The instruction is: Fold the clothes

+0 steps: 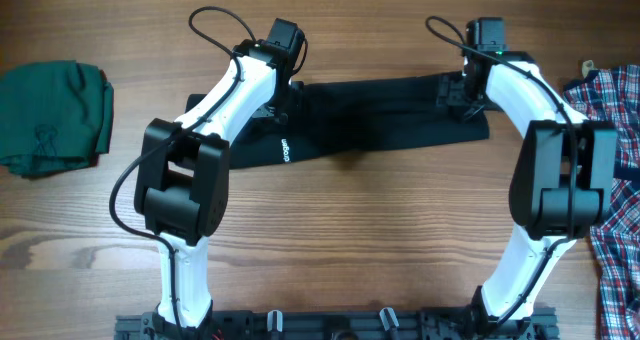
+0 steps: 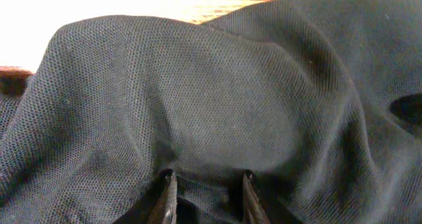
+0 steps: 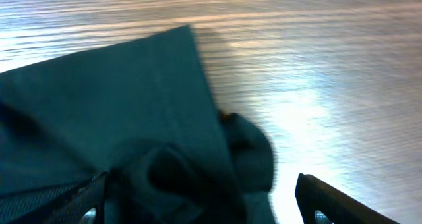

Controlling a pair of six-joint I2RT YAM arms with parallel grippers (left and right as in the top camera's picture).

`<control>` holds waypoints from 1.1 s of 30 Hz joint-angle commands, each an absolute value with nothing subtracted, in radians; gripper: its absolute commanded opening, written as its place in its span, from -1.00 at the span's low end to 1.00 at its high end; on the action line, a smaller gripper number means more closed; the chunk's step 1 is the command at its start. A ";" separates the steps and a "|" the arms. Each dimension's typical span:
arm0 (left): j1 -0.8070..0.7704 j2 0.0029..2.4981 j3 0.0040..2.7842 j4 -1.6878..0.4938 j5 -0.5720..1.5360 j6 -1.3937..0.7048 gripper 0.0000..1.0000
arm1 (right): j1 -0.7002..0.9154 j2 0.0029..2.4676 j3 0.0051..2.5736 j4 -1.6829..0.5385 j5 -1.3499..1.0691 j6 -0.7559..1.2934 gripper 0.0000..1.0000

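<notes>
The black shirt (image 1: 380, 120) lies lengthwise left–right — left end effector (image 2: 208, 179) partly open over it, right end effector (image 3: 201, 188) spread

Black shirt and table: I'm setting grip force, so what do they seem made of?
Black shirt: soft matte knit, likely a cotton or polyester piqué; the left wrist view shows a fine dotted texture and loose folds. Table: wood or wood-look laminate, semi-glossy; grain lines and glare show.

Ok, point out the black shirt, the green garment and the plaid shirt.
black shirt (image 1: 380, 120), overhead view, middle of its flat body.
green garment (image 1: 55, 115), overhead view, centre of the bundle.
plaid shirt (image 1: 618, 95), overhead view, its upper part.
</notes>
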State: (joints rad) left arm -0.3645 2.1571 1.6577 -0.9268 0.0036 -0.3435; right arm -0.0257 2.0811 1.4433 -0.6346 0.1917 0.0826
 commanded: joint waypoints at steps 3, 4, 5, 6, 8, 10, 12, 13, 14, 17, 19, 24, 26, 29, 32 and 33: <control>-0.356 2.173 1.648 -0.932 -0.017 -0.348 -0.34 | -0.150 2.078 1.451 -0.634 0.268 0.022 0.84; -0.356 2.173 1.648 -0.932 -0.017 -0.348 -0.34 | -0.165 2.078 1.451 -0.618 0.253 -0.016 0.88; -0.356 2.173 1.648 -0.932 -0.017 -0.348 -0.34 | -0.174 2.078 1.451 -0.594 0.238 -0.064 0.88; -0.356 2.173 1.648 -0.931 -0.017 -0.348 -0.34 | -0.175 2.078 1.451 -0.581 0.238 -0.079 0.89; -0.355 2.173 1.648 -0.932 -0.018 -0.345 -0.33 | -0.175 2.078 1.451 -0.561 0.240 -0.083 0.91; -0.346 2.173 1.648 -0.933 -0.050 -0.316 -0.34 | -0.179 2.078 1.451 -0.546 0.284 -0.101 0.98; -0.322 2.173 1.648 -0.951 -0.073 -0.291 -0.33 | -0.196 2.078 1.451 -0.544 0.291 -0.105 1.00; -0.308 2.173 1.648 -0.955 -0.072 -0.292 -0.33 | -0.205 2.078 1.451 -0.544 0.287 -0.104 0.99; -0.284 2.173 1.649 -0.956 -0.047 -0.292 -0.36 | -0.218 2.078 1.451 -0.537 0.284 -0.105 0.99; -0.247 2.136 1.656 -0.890 -0.035 -0.289 -0.37 | -0.229 2.077 1.456 -0.508 0.320 -0.158 0.99; -0.226 2.091 1.697 -0.894 -0.025 -0.288 -0.35 | -0.242 2.077 1.467 -0.513 0.316 -0.157 0.99; -0.204 1.947 1.734 -0.962 -0.003 -0.356 -0.17 | -0.237 2.054 1.594 -0.617 0.188 -0.155 0.99; -0.174 1.953 1.732 -1.079 -0.004 -0.458 -0.17 | -0.232 2.043 1.647 -0.693 0.068 -0.155 1.00; -0.159 1.987 1.729 -1.216 0.025 -0.457 -0.17 | -0.219 2.038 1.657 -0.782 -0.114 -0.155 0.99; -0.156 1.998 1.657 -1.191 0.027 -0.493 -0.16 | -0.196 2.038 1.655 -0.854 -0.249 -0.149 0.99; -0.154 1.998 1.615 -1.139 0.034 -0.507 -0.16 | -0.183 2.038 1.655 -0.867 -0.276 -0.149 1.00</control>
State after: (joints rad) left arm -0.1570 1.9808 1.6955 -1.1988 0.0124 -0.4435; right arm -0.2096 2.0644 1.6405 -0.8478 -0.1234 -0.1440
